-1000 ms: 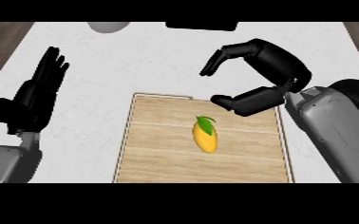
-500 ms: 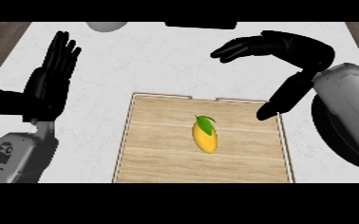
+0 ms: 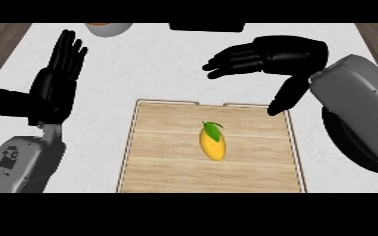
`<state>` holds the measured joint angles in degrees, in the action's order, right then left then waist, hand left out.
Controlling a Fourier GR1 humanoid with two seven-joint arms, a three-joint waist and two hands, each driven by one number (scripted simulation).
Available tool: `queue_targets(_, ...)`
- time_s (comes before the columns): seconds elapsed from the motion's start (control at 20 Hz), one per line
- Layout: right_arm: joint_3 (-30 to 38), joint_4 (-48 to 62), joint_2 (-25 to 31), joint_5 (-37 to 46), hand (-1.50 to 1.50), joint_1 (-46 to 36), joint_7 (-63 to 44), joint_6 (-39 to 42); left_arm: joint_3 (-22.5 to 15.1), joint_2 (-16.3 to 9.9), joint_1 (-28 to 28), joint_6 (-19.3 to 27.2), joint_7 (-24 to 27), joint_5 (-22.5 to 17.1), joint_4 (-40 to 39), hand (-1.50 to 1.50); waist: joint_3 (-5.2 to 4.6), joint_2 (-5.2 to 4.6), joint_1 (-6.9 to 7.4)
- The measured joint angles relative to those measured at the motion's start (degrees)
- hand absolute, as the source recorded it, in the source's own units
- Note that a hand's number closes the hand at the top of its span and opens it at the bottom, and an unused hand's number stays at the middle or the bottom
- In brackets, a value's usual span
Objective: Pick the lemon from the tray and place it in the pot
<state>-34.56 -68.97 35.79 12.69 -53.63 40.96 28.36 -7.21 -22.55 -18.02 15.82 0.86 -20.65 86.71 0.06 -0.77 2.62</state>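
A yellow lemon (image 3: 212,144) with a green leaf lies near the middle of the wooden tray (image 3: 155,150). My right hand (image 3: 284,57) hovers open above the tray's far right corner, fingers stretched left and thumb hanging down toward the tray's edge. It holds nothing and is apart from the lemon. My left hand (image 3: 55,85) rests open at the left, fingers up, beside the tray. No pot shows clearly; a dark object (image 3: 207,27) sits at the far edge.
A round bowl-like object (image 3: 108,28) with an orange inside is cut off at the far left edge. White counter surrounds the tray; a wooden strip shows at the far corners.
My right hand has uncurled from a half-closed pose over the tray and spread open, shifting back and to the right. My left hand has risen and moved slightly right.
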Motion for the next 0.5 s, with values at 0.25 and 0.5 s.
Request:
queue_targets(0.25,-4.40,0.92,-2.67,4.86,-1.50,-1.38,-0.41,-1.20,0.68,0.54,1.70,-0.22,0.31,0.48,0.12,0.00,-0.06,0.46,-1.08)
queue_targets(0.5,-7.32,2.22,-5.09,9.31,-1.50,-0.81,-1.76,-1.38,2.06,0.69,0.09,-0.63,-0.76,0.93,-1.14,0.00,-0.06,0.60,-1.85)
